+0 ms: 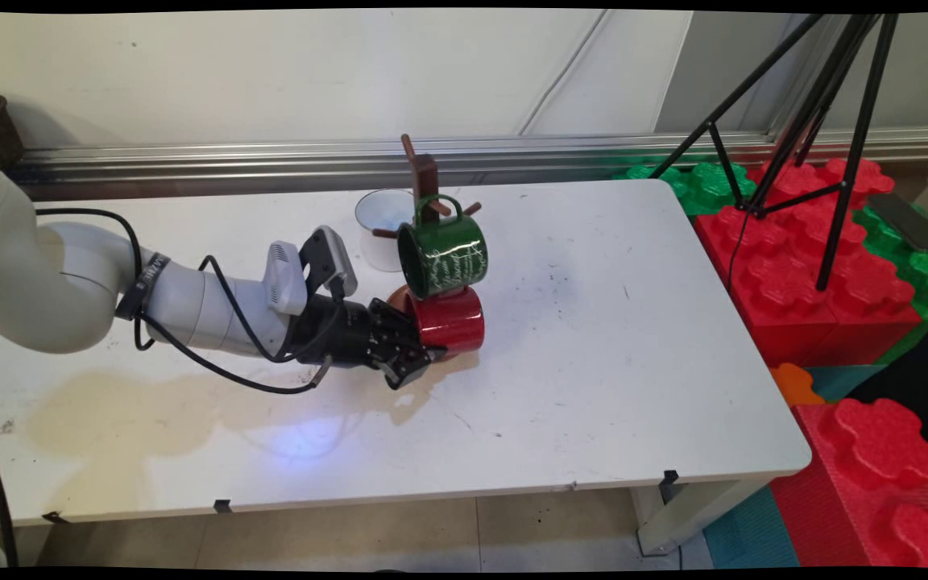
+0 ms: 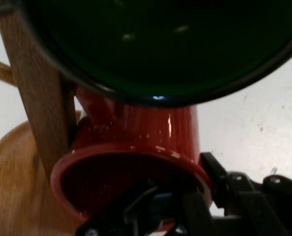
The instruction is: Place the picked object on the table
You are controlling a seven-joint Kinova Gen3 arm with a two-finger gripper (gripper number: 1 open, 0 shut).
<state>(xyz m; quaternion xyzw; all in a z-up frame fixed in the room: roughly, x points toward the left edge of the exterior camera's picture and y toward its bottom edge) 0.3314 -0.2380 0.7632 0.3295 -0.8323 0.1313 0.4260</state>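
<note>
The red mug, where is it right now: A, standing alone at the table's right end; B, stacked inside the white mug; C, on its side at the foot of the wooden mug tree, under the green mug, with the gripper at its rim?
C: the red mug lies sideways beneath the hanging green mug by the wooden mug tree, with the gripper at its rim, one finger inside in the hand view.

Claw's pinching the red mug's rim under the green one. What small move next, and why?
Probably ease the red mug slightly outward from the wooden mug tree. The claw grips its rim, one finger inside, and the green mug hangs directly above, so lifting straight up risks hitting it.
</note>
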